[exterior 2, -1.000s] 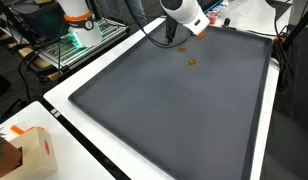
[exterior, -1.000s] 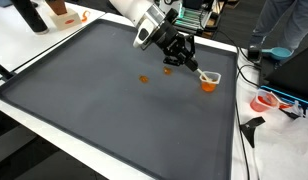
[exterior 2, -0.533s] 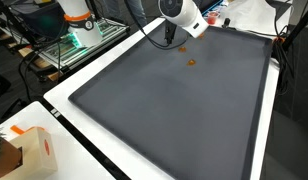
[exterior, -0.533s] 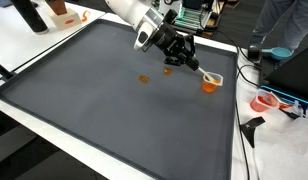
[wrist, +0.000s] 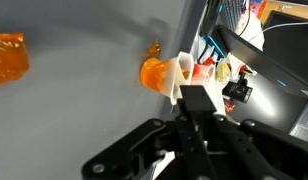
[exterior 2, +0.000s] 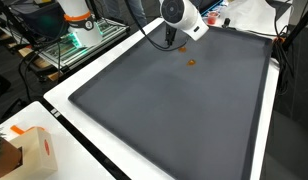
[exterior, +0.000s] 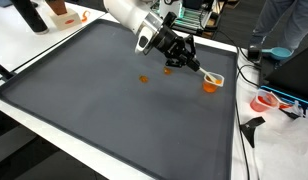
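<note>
- barely shifted, the gripper [exterior: 184,62] hangs over the grey mat [exterior: 94,110].
- it is clamped on a white spoon [exterior: 199,71], tip in the orange cup [exterior: 209,84].
- an orange scrap [exterior: 144,78] lies nearby on the mat.

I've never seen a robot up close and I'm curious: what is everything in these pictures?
Mat: one, dark grey, covering one table.
Tables: two, white, one under the mat, one beside it.
Cups: two, one orange with a pale rim, near the mat's edge, one red, beyond the mat.
Scraps: at least two, orange, on the mat near the orange cup.
Utensil: one, white, reaching from the pincer to the orange cup.
Bottle: one, dark, on the table beyond the mat.
Box: one, cream with orange markings, at a table corner.
Person: one, grey-blue trousers, beside the table.
Arm: one, white, above the mat.
Pincer: one, black, apparently closed on the utensil.
</note>
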You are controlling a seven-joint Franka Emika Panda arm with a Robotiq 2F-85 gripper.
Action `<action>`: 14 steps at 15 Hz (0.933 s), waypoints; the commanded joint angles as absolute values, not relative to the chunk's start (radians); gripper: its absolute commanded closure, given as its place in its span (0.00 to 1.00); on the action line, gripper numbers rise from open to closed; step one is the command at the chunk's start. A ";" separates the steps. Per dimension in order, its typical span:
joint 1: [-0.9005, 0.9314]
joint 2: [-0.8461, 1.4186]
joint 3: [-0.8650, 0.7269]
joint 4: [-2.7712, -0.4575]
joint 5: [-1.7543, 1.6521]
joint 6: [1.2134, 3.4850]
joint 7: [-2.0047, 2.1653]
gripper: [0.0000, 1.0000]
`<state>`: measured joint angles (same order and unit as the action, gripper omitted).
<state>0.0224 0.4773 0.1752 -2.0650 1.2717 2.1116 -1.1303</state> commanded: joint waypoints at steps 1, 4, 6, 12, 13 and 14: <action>0.026 0.504 0.154 -2.050 1.325 2.057 -1.181 0.97; 0.023 0.516 0.142 -2.044 1.348 2.014 -1.200 0.97; 0.023 0.524 0.133 -2.040 1.357 1.987 -1.207 0.97; 0.018 0.539 0.111 -2.038 1.389 1.920 -1.238 0.97; 0.016 0.537 0.107 -2.041 1.394 1.909 -1.245 0.97; 0.016 0.533 0.103 -2.044 1.398 1.901 -1.249 0.97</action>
<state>0.0188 0.5271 0.1201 -2.0413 1.3583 1.9439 -1.2082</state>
